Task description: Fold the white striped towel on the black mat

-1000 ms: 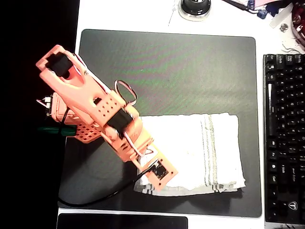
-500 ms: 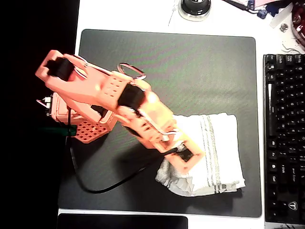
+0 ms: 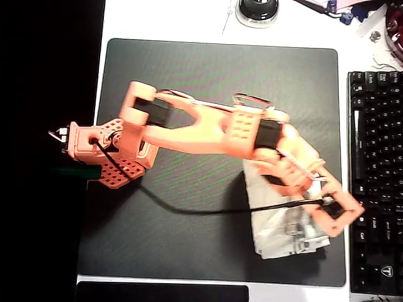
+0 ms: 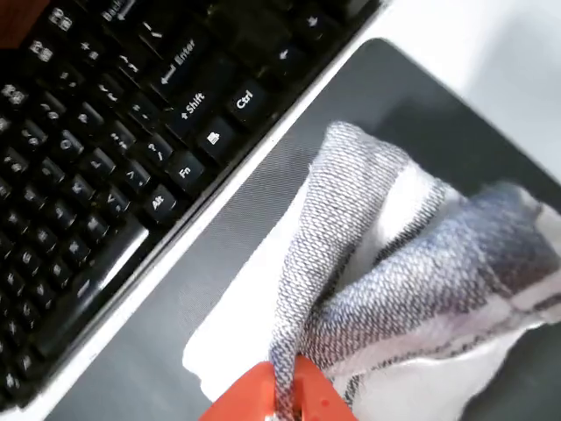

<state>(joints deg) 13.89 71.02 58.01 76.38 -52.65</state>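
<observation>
As your gripper hung near the keyboard, its jaws were pinched on a towel fold, the rest bunched on the mat's right side.

Just a white tabletop under bright even light, with a black full-size keyboard along the right in the overhead view and pitch-dark space off the left edge.
</observation>
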